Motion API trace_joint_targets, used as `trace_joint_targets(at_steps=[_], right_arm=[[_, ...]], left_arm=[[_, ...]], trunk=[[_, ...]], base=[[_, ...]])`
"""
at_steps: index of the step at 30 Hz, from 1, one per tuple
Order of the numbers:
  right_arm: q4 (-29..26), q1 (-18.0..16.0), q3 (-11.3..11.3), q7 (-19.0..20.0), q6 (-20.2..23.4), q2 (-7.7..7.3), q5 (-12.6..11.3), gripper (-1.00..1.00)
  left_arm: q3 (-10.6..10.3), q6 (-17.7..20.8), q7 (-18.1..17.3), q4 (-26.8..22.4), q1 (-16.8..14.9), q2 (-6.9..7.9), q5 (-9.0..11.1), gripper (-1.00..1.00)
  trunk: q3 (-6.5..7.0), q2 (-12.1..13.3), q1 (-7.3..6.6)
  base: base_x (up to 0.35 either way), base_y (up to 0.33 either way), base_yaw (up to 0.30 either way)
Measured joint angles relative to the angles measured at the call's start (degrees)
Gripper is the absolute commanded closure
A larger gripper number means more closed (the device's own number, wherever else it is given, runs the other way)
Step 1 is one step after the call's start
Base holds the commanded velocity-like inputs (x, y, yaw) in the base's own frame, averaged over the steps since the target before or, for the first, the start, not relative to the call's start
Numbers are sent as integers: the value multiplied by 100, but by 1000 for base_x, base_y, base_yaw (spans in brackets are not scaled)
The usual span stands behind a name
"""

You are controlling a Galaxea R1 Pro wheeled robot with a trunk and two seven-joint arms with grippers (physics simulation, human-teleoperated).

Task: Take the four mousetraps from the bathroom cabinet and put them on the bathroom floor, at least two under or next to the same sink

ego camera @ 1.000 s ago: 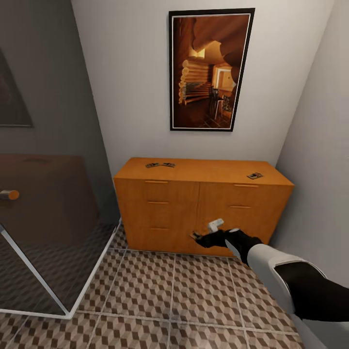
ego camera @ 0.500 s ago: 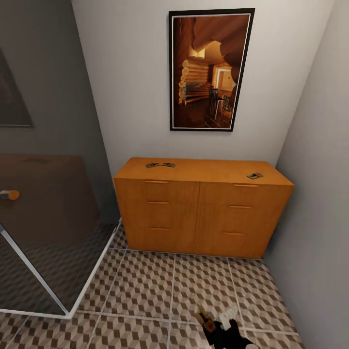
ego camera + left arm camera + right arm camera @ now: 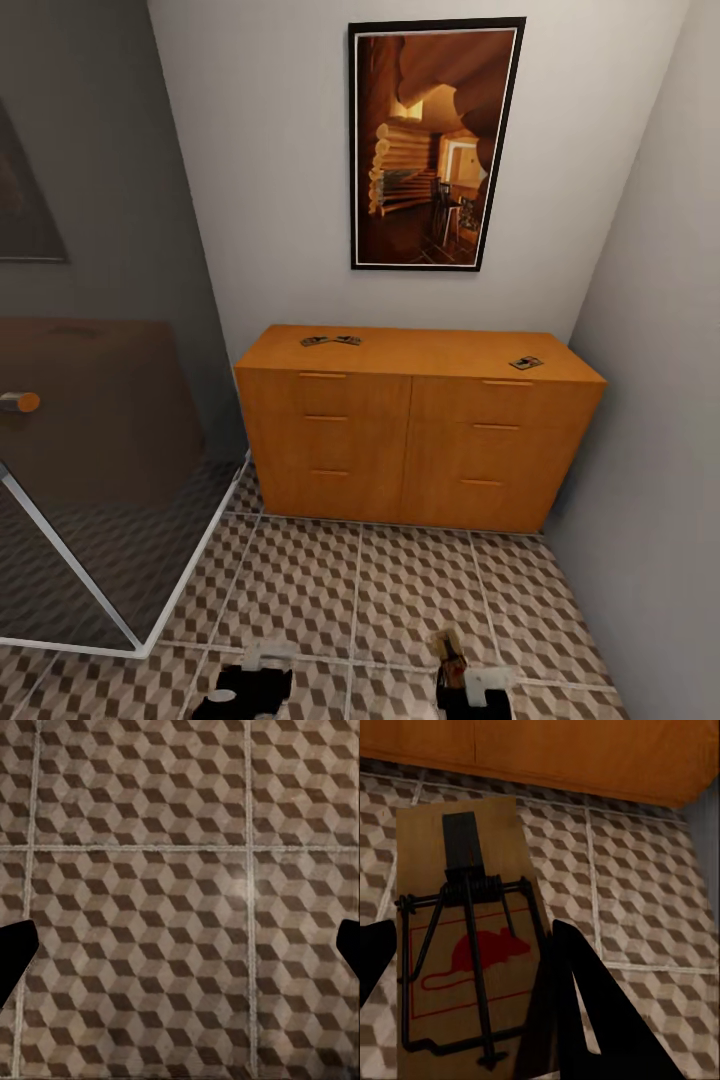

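cube-patterned tiles of the bathroom floor (image 3: pixel 330 590) run up to the foot of the cabinet (image 3: pixel 415 440), a low orange-brown unit with bar handles that stands against the pale wall under a framed picture (image 3: pixel 435 145) of a log interior. on the cabinet's flat top three mousetraps rest: two touching or nearly touching near its left rear part (image 3: pixel 330 341), and a third (image 3: pixel 526 363) near its right front corner, well apart from the pair. to the cabinet's left stands a glass shower screen (image 3: pixel 90 480) with a white frame, its base meeting the tiles. in front of the cabinet, low over the floor, the right gripper (image 3: pixel 465 668) holds the fourth mousetrap (image 3: pixel 449 647); in the right wrist view this trap (image 3: pixel 465 937) lies between the dark fingers (image 3: pixel 585 1012), its wire spring, black plate and red mouse mark facing the camera, with the cabinet's base (image 3: pixel 585 754) beyond it, and the fingers are closed against its edges. the left gripper (image 3: pixel 250 678) hangs over the tiles in front of the cabinet's left half; in the left wrist view its fingertips (image 3: pixel 15 956) sit wide apart at the picture's sides with bare floor (image 3: pixel 180 900) between them, holding nothing.
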Motion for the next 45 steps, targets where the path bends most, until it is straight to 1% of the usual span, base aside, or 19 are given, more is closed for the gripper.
trace_joint_targets(at_steps=[2, 4, 7, 11, 14, 17, 24, 34, 37, 41, 45], right_arm=[[-27, 1, -4, -175, -23, 20, -20, 100], [-115, 2, 5, -260, -57, 30, -25, 100], [-223, 3, 8, -313, -126, 26, -31, 100], [-297, 3, 17, -338, -237, 15, -24, 100], [-299, 3, 20, -340, -319, 11, -20, 100], [-300, 3, 19, -341, -342, 7, -19, 100], [-304, 3, 19, -348, -370, 1, -18, 100], [-303, 3, 20, -350, -369, 5, -25, 100], [-301, 3, 19, -350, -370, 8, -26, 100], [-301, 4, 20, -343, -369, 11, -32, 100], [-302, 4, 19, -342, -370, 10, -33, 100]], left_arm=[[-3, 232, 15, -340, -3, -55, -5, -100], [-5, 346, 18, -540, -6, -84, -7, -100], [-13, 402, 3, -671, -7, -102, -2, -100], [-39, 194, -44, -677, -9, -113, 6, -100], [-61, 116, -49, -678, -9, -114, 7, -100], [-76, 97, -50, -679, -9, -114, 7, -100], [-151, 89, -51, -711, -9, -183, 7, -100], [-205, 97, -61, -731, -9, -200, 11, -100], [-205, 101, -144, -732, -9, -199, 12, -100], [-206, 108, -384, -731, -9, -197, 8, -100], [-208, 113, -457, -744, -10, -194, 7, -100]], trunk=[[0, 0, 0], [0, 0, 0], [-1, 0, 0], [-1, 0, 0], [-1, 0, 0], [-1, 0, 0], [-1, 0, 0], [-1, 0, 0], [-1, 0, 0], [6, 0, 0], [28, 0, 0]], base=[[0, 0, 0], [0, 0, 0], [0, 0, 0], [0, 0, 0], [0, 0, 0], [0, 0, 0], [0, 0, 0], [0, 0, 0], [0, 0, -2], [0, 0, -92], [0, 0, -191]])
